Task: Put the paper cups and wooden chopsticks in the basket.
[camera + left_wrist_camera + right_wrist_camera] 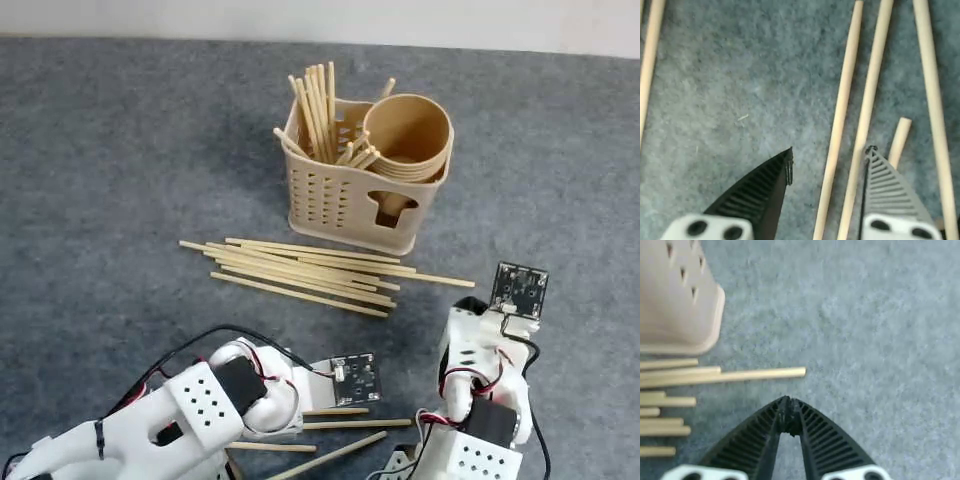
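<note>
One basket (345,205) stands towards the far side of the bench (120,150), which has a grey felt-like cover. Inside it, on one side, is a single stack of nested paper cups (405,135); several rims show, but the exact number cannot be told. Beside the stack, about ten chopsticks (315,110) stand on end in the basket, leaning against each other.

A loose pile of roughly ten more chopsticks (310,270) lies flat on the bench just in front of the basket, all running about the same way across it. Four further sticks (360,424) lie apart from the pile, at the near edge beside the left arm (200,405).

The left arm is bent low over these four sticks. The left jaws are spread wide; in the left wrist view two sticks (840,125) run side by side through the gap, a third stick's end (900,135) lies just by one tip, and two more lie outside the jaws, one to each side.

The right arm (485,360) stands folded near the front, beside the end of the pile. The right jaws are closed, tips together, with nothing between them, pointing at bare bench; the basket's corner (675,300) and several stick ends (740,374) lie close by.
</note>
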`<action>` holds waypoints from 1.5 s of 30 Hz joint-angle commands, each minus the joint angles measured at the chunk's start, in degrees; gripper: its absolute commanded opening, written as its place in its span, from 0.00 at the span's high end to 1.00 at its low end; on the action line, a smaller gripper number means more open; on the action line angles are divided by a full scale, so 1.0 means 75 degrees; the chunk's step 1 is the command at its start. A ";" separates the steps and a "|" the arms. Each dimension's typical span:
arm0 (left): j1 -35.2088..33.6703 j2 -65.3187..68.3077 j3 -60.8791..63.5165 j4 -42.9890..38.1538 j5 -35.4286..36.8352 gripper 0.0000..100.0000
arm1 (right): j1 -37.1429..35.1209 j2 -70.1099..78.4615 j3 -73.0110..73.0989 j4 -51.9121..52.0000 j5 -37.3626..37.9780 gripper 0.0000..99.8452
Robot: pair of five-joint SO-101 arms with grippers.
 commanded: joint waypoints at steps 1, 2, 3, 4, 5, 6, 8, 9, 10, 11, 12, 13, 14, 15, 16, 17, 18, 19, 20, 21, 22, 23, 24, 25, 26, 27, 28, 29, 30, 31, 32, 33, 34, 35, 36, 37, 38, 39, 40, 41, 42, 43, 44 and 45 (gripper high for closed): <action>-0.0018 -0.0076 -0.0006 -0.0246 0.0105 0.79 | 0.0076 -0.0088 0.0768 -0.0381 -0.0035 1.00; -0.0123 -0.0064 0.0018 -0.0387 0.0094 0.81 | 0.0076 -0.0088 0.0768 -0.0381 -0.0035 1.00; -0.0287 -0.0064 0.0029 -0.0469 0.0094 0.82 | 0.0076 -0.0088 0.0768 -0.0381 -0.0035 1.00; -0.0498 -0.0064 0.0029 -0.0527 0.0082 0.83 | 0.0076 -0.0088 0.0768 -0.0381 -0.0035 1.00; -0.0709 -0.0064 0.0029 -0.0563 0.0023 0.83 | 0.0076 -0.0088 0.0779 -0.0381 -0.0035 1.00; -0.0908 -0.0053 0.0041 -0.0563 -0.0211 0.83 | 0.0076 -0.0088 0.0779 -0.0381 -0.0035 1.00; -0.1295 -0.0053 0.0147 -0.0586 -0.0750 0.83 | 0.0076 -0.0088 0.0779 -0.0393 -0.0035 1.00; -0.1471 -0.0053 0.0170 -0.0645 -0.0856 0.83 | 0.0076 -0.0088 0.0779 -0.0393 -0.0035 1.00; -0.1623 -0.0053 0.0182 -0.0715 -0.0821 0.83 | 0.0076 -0.0088 0.0779 -0.0393 -0.0035 1.00; -0.1764 -0.0064 0.0182 -0.0750 -0.0844 0.83 | 0.0076 -0.0088 0.0791 -0.0393 -0.0035 1.00; -0.1870 -0.0064 0.0182 -0.0762 -0.0856 0.83 | 0.0076 -0.0088 0.0791 -0.0393 -0.0035 1.00; -0.1975 -0.0064 0.0182 -0.0832 -0.0856 0.83 | 0.0076 -0.0088 0.0791 -0.0393 -0.0035 1.00; -0.2092 -0.0064 0.0170 -0.0879 -0.0856 0.83 | 0.0076 -0.0088 0.0791 -0.0393 -0.0035 1.00; -0.2186 -0.0064 0.0123 -0.0867 -0.0844 0.83 | 0.0076 -0.0088 0.0791 -0.0393 -0.0035 1.00; -0.2233 -0.0088 0.0018 -0.0844 -0.0844 0.83 | 0.0076 -0.0088 0.0791 -0.0393 -0.0035 1.00; -0.2221 -0.0076 -0.0123 -0.0821 -0.0832 0.83 | 0.0076 -0.0088 0.0803 -0.0393 -0.0035 1.00; -0.2163 -0.0076 -0.0299 -0.0610 -0.0832 0.83 | 0.0076 -0.0088 0.0803 -0.0393 -0.0035 1.00; -0.2069 -0.0100 -0.0510 -0.0281 -0.0832 0.83 | 0.0076 -0.0088 0.0803 -0.0393 -0.0035 1.00; -0.1916 -0.0123 -0.0756 0.0117 -0.0821 0.83 | 0.0076 -0.0088 0.0803 -0.0393 -0.0035 1.00; -0.1717 -0.0135 -0.1037 0.0527 -0.0821 0.83 | 0.0076 -0.0088 0.0803 -0.0393 -0.0035 1.00; -0.1506 -0.0135 -0.1295 0.0926 -0.0762 0.83 | 0.0076 -0.0088 0.0803 -0.0393 -0.0035 1.00; -0.1272 -0.0135 -0.1506 0.1242 -0.0516 0.83 | 0.0076 -0.0088 0.0803 -0.0393 -0.0035 1.00; -0.1037 -0.0076 -0.1623 0.1477 -0.0211 0.83 | 0.0076 -0.0088 0.0803 -0.0393 -0.0035 1.00; -0.0815 -0.0076 -0.1647 0.1547 0.0047 0.83 | 0.0076 -0.0088 0.0803 -0.0393 -0.0035 1.00; -0.0592 -0.0064 -0.1577 0.1547 0.0223 0.83 | 0.0076 -0.0088 0.0803 -0.0393 -0.0035 1.00; -0.0381 -0.0064 -0.1459 0.1512 0.0281 0.83 | 0.0076 -0.0088 0.0803 -0.0393 -0.0035 1.00; -0.0229 -0.0064 -0.1307 0.1383 0.0293 0.83 | 0.0076 -0.0088 0.0803 -0.0393 -0.0035 1.00; -0.0135 -0.0064 -0.1143 0.1207 0.0305 0.83 | 0.0076 -0.0088 0.0803 -0.0393 -0.0035 1.00; -0.0123 -0.0064 -0.0955 0.0996 0.0305 0.83 | 0.0076 -0.0088 0.0803 -0.0393 -0.0035 1.00; -0.0123 -0.0064 -0.0779 0.0762 0.0305 0.83 | 0.0076 -0.0088 0.0803 -0.0393 -0.0035 1.00; -0.0123 -0.0064 -0.0592 0.0516 0.0305 0.83 | 0.0076 -0.0088 0.0803 -0.0393 -0.0035 1.00; -0.0123 -0.0053 -0.0416 0.0293 0.0305 0.83 | 0.0076 -0.0088 0.0803 -0.0393 -0.0035 1.00; -0.0123 -0.0029 -0.0264 0.0105 0.0316 0.83 | 0.0076 -0.0088 0.0803 -0.0393 -0.0035 1.00; -0.0123 0.0100 -0.0170 0.0000 0.0316 0.83 | 0.0076 -0.0088 0.0803 -0.0393 -0.0035 1.00; -0.0123 0.0287 -0.0158 -0.0082 0.0316 0.83 | 0.0076 -0.0088 0.0803 -0.0393 -0.0035 1.00; -0.0135 0.0545 -0.0275 -0.0094 0.0316 0.83 | 0.0076 -0.0088 0.0803 -0.0393 -0.0035 1.00; -0.0205 0.0862 -0.0440 -0.0094 0.0316 0.83 | 0.0076 -0.0088 0.0803 -0.0393 -0.0035 1.00; -0.0334 0.1201 -0.0604 -0.0117 0.0316 0.83 | 0.0076 -0.0088 0.0803 -0.0393 -0.0035 1.00; -0.0416 0.1577 -0.0791 -0.0129 0.0316 0.83 | 0.0076 -0.0088 0.0803 -0.0393 -0.0035 1.00; -0.0463 0.1987 -0.0990 -0.0129 0.0316 0.83 | 0.0076 -0.0088 0.0803 -0.0393 -0.0035 1.00; -0.0498 0.2397 -0.1201 -0.0117 0.0316 0.83 | 0.0076 -0.0088 0.0803 -0.0393 -0.0035 1.00; -0.0498 0.2807 -0.1412 -0.0094 0.0316 0.84 | 0.0076 -0.0088 0.0803 -0.0393 -0.0035 1.00; -0.0475 0.3206 -0.1612 -0.0082 0.0316 0.86 | 0.0076 -0.0088 0.0803 -0.0393 -0.0035 1.00; -0.0451 0.3558 -0.1799 -0.0082 0.0316 0.89 | 0.0076 -0.0088 0.0803 -0.0393 -0.0035 1.00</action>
